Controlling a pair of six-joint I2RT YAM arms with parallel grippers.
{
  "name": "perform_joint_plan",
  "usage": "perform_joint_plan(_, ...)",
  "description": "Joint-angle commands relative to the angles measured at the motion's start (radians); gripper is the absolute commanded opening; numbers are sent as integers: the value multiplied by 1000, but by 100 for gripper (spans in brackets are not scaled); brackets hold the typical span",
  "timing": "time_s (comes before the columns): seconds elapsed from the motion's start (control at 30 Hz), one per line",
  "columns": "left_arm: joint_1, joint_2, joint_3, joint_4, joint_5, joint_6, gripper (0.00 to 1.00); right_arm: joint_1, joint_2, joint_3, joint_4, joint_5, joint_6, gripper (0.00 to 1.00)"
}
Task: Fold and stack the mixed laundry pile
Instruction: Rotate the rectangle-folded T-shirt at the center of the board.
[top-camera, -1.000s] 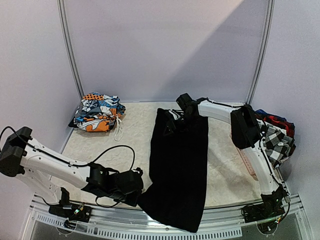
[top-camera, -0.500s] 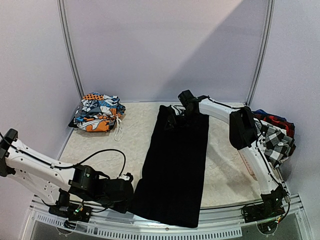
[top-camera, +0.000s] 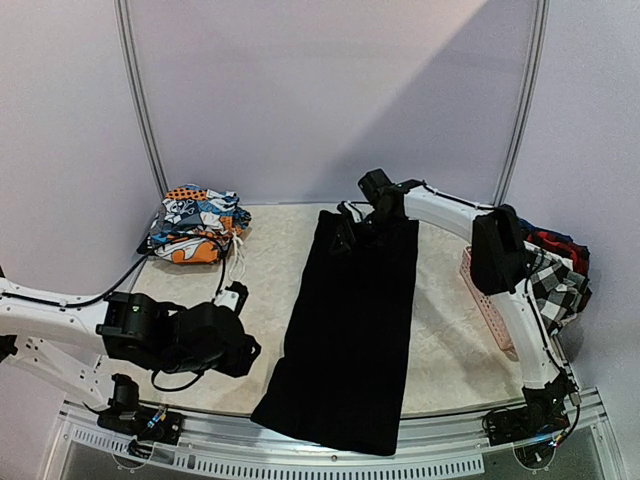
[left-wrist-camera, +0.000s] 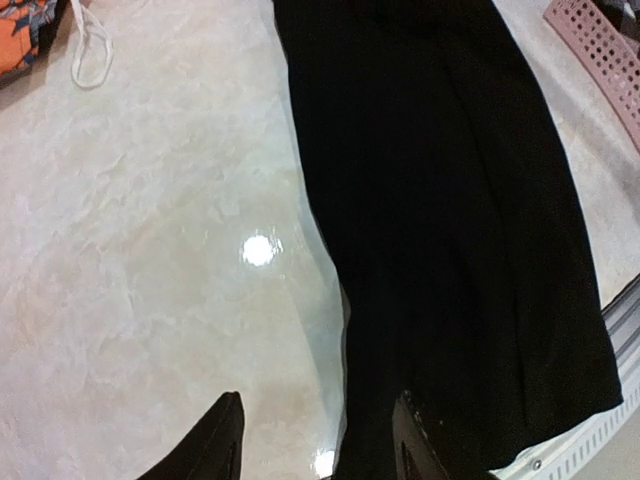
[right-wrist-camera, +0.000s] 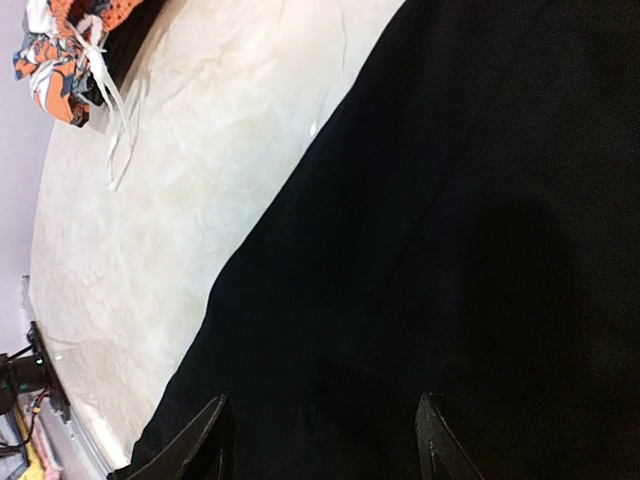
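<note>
On the table (top-camera: 250, 260) the black garment (top-camera: 350, 330) is laid flat, its long axis running far to near and its near hem at the near edge. The printed pieces (top-camera: 195, 225) are piled far left and the checked piece (top-camera: 555, 285) lies at the right. The left claw (top-camera: 240, 350), released and empty, is held just left of the near left corner, while the right claw (top-camera: 350, 235), likewise spread and empty, is poised over the far end. Compared with a second ago, the near hem has been drawn leftward and the left claw pulled off it.
</note>
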Motion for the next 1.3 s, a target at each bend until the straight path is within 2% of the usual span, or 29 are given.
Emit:
perform_joint_plan(0.0,114,5,40,122,-10,175,52,13,-238,-176,-17,276,0,63)
perform_joint_plan(0.1,204,25,66,201,53,273,53,10,-341,-333,-1,418,24,64)
perform_joint_plan(0.23,306,123,150,205,94,388,55,-1,-437,-513,45,548,56,66)
perform_joint_plan(0.4,394,224,196,230,195,457,53,-44,-469,-607,111,549,76,66)
perform_joint_plan(0.63,421,257,145,302,251,456,52,-52,-321,-450,101,457,71,60)
perform_joint_plan(0.93,444,210,41,362,257,428,49,-53,-92,-257,38,416,68,55)
perform_joint_plan(1.1,454,182,1,382,258,421,49,-54,6,-126,-25,397,52,55)
perform_joint_plan(1.27,468,169,-30,405,261,415,49,-58,139,74,-99,358,21,57)
